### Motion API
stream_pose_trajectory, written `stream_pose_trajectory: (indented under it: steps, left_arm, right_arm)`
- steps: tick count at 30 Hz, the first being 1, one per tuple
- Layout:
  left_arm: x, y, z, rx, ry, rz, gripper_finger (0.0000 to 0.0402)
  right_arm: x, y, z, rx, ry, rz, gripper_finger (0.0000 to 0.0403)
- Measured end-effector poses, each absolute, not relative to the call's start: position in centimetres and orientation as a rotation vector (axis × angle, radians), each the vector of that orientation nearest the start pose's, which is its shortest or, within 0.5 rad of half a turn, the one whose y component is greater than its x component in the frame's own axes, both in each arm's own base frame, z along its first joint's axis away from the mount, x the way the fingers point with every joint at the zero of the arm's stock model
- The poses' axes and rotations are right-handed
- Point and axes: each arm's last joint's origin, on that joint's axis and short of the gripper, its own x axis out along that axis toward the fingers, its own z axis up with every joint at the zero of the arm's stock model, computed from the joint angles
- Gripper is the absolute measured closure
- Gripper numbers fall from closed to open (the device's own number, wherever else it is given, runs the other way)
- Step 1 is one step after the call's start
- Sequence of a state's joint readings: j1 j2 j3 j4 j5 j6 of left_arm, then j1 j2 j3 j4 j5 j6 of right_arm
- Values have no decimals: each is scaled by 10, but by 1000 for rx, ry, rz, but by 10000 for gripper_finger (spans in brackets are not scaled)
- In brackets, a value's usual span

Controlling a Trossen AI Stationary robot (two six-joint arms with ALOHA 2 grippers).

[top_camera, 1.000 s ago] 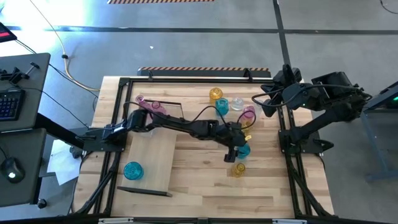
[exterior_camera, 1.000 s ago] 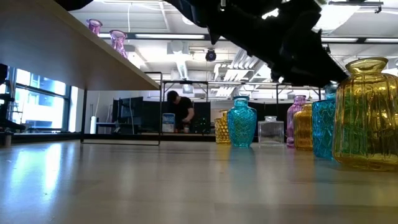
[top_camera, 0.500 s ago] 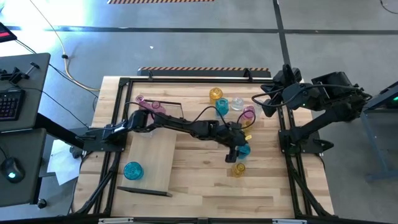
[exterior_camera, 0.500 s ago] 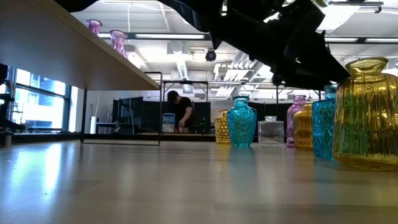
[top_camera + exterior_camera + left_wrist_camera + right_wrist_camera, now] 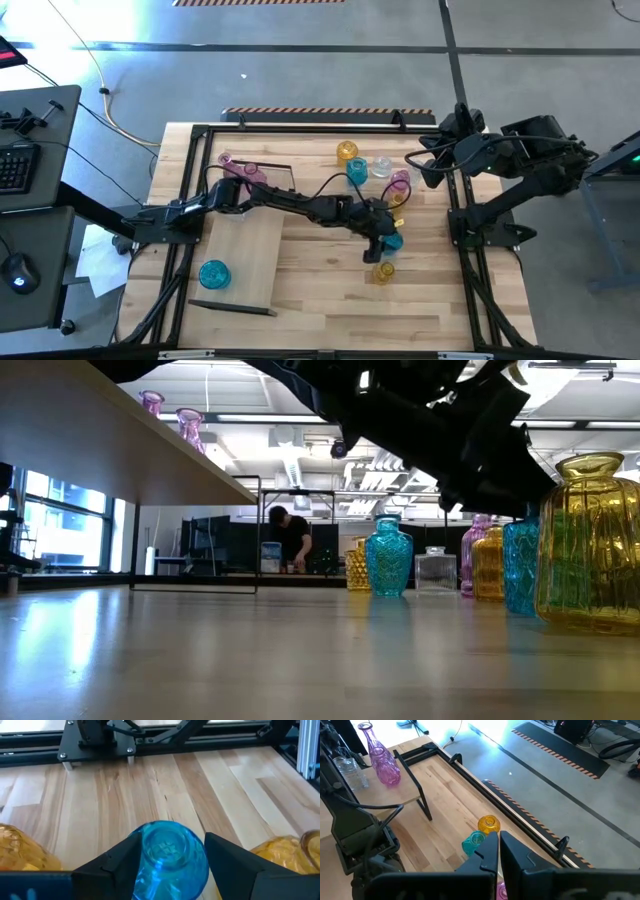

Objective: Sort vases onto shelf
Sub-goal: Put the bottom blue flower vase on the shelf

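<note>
Four vases already sit on the shelf [image 5: 250,265]: two pink ones [image 5: 236,166] and a clear one at its upper end in the high view and a teal one [image 5: 214,273] near its lower end. The rest stand in a cluster on the table [image 5: 320,300] right of centre, which is why the left arm reaches so far across.

Its left claw [image 5: 381,243] hangs over a teal vase [image 5: 170,855] at the lower edge of that cluster. In the left wrist view the fingers [image 5: 117,862] stand apart on either side of the vase's body, not clearly pressing it yet. That straddling pose looks like the set-up for a side grip, probably chosen because the rounded glass would slip from a pinch at the rim.

An amber vase [image 5: 384,272] stands just below the teal one in the high view, and another amber vase [image 5: 20,847] shows close beside it in the wrist view, so the closing fingers have little room.

The right claw [image 5: 498,851] waits at the table's upper right, fingers together and holding nothing, likely keeping clear.
</note>
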State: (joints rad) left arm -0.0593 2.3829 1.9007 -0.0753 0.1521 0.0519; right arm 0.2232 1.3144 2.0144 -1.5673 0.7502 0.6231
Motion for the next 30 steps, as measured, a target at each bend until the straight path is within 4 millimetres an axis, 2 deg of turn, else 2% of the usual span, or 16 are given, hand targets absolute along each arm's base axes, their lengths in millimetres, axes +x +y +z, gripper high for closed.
stream_pose_trajectory:
  steps: [13,30]
  left_arm:
    - [537,-36,173,-11,560,-214,281]
    - [535,-35,176,-59,577,-189,277]
  right_arm:
    - [160,16,495,168,585,-701,403]
    - [160,16,494,172,595,-688,403]
